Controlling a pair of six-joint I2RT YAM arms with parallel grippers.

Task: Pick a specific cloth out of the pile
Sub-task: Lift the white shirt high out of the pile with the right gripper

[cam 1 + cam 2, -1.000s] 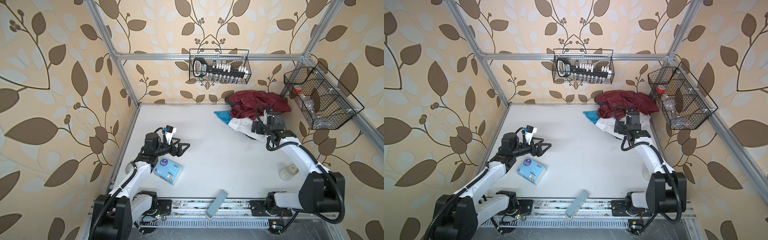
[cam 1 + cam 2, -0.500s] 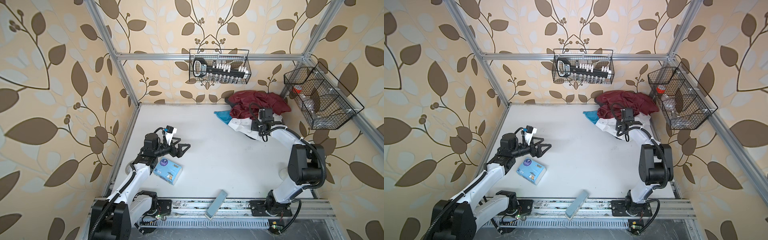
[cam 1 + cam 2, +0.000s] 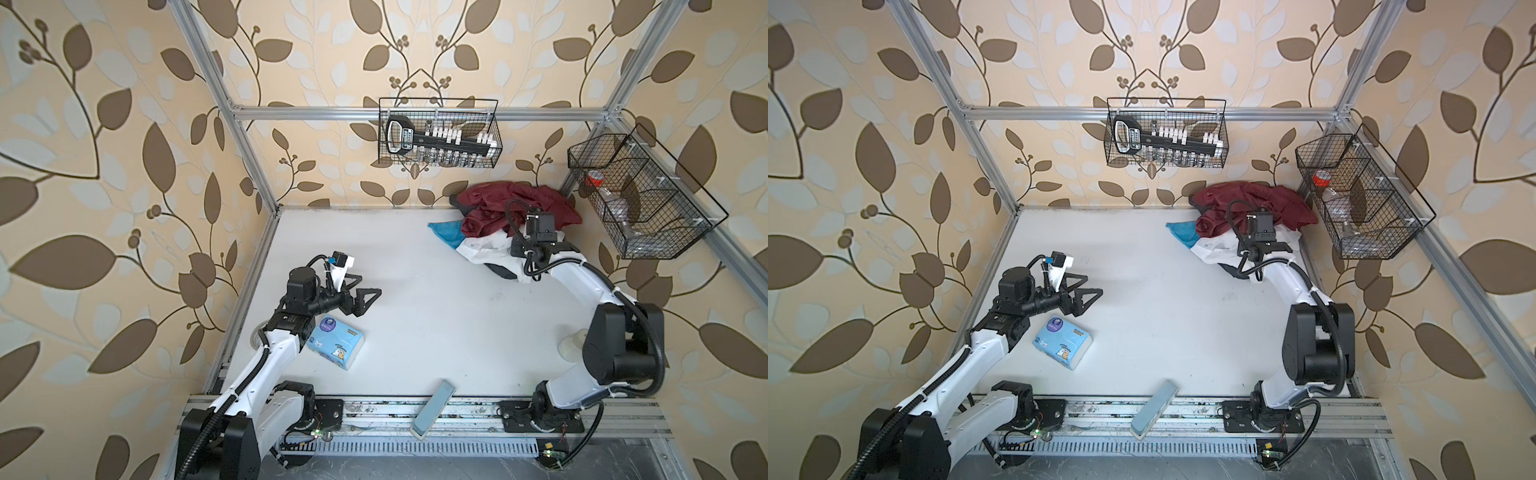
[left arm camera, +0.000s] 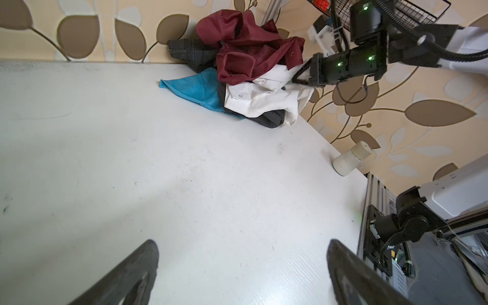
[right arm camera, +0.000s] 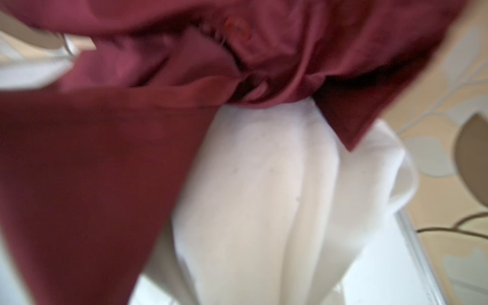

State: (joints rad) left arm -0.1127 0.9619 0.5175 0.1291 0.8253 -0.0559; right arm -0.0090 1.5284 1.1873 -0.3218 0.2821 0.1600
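The pile [image 3: 511, 212] lies in the far right corner in both top views. A maroon shirt [image 3: 498, 203] [image 4: 245, 52] tops it, with a turquoise cloth [image 3: 446, 232] and a dark grey garment [image 4: 192, 51] beside and under it. The cloth [image 3: 482, 249] [image 3: 1217, 249] [image 4: 264, 103] is the white shirt spilling out at the front. My right gripper [image 3: 534, 249] [image 4: 299, 76] is pressed into it and shut on the white fabric [image 5: 264, 198], which with the maroon shirt fills most of the right wrist view; its fingers are hidden. My left gripper [image 3: 365, 297] [image 4: 241, 245] hovers open and empty over the table's left side.
A blue tissue pack [image 3: 336, 340] lies by the left arm. A flat blue-grey object [image 3: 434, 403] leans over the front edge. A white cylinder [image 3: 571, 345] stands beside the right arm. Wire baskets hang on the back wall [image 3: 440, 137] and right wall [image 3: 640, 199].
My right gripper's jaws have gone from open to shut on the white shirt at the pile's front. The left arm has not moved.
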